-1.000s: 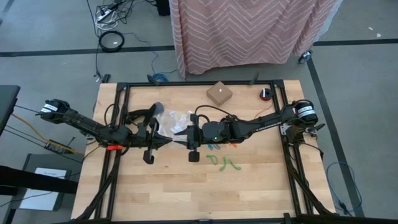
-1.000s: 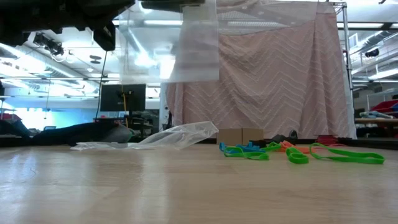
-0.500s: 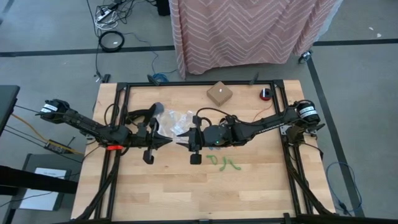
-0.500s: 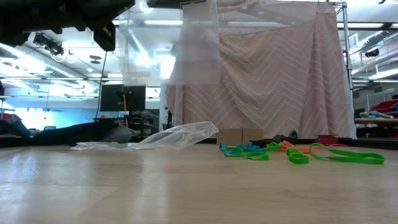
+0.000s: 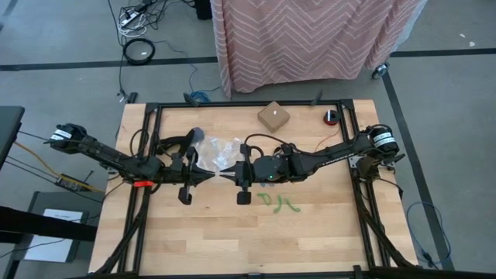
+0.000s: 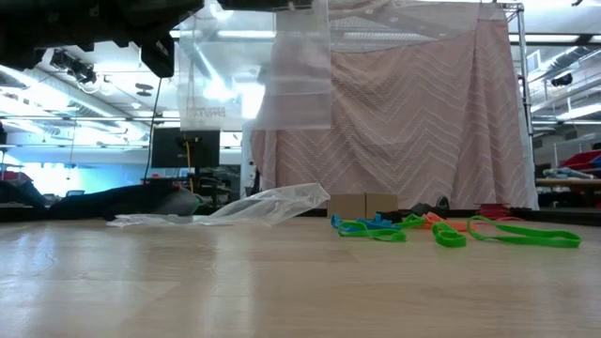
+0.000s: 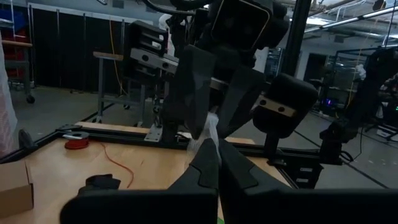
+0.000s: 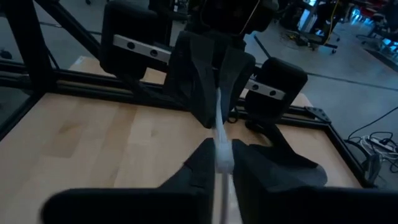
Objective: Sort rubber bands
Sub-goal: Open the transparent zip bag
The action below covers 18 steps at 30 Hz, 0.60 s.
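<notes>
My left tool [image 5: 208, 177] and right tool [image 5: 226, 176] meet tip to tip above the middle of the surface [image 5: 201, 240], the left clenched and the right still closing on a clear bag [image 6: 293, 66] that hangs between them. A second clear bag [image 5: 218, 150] lies just behind. The rubber bands [image 6: 451, 230] lie loose on the wood near my right arm, green, blue and orange.
</notes>
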Tool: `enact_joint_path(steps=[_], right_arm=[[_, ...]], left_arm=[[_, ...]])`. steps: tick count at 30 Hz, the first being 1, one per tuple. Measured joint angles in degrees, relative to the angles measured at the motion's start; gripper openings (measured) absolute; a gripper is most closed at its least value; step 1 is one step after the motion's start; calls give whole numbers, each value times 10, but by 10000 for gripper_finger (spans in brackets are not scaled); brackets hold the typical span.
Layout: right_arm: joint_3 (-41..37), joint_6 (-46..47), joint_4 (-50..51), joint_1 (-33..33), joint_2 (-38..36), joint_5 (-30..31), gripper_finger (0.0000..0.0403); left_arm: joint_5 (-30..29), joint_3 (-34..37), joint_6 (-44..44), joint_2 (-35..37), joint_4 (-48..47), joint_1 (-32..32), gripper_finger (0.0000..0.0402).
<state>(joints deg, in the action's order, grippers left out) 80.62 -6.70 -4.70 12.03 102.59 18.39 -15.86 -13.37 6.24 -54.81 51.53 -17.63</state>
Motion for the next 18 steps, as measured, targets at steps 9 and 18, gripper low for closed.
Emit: enact_joint_path(steps=[9,18], right_arm=[[0,-6,7,7,0,15,17],[1,-8,24,25,0,59,7]], left_arm=[[0,0,0,0,-1,0,0],[0,0,0,-1,-3,0,0]])
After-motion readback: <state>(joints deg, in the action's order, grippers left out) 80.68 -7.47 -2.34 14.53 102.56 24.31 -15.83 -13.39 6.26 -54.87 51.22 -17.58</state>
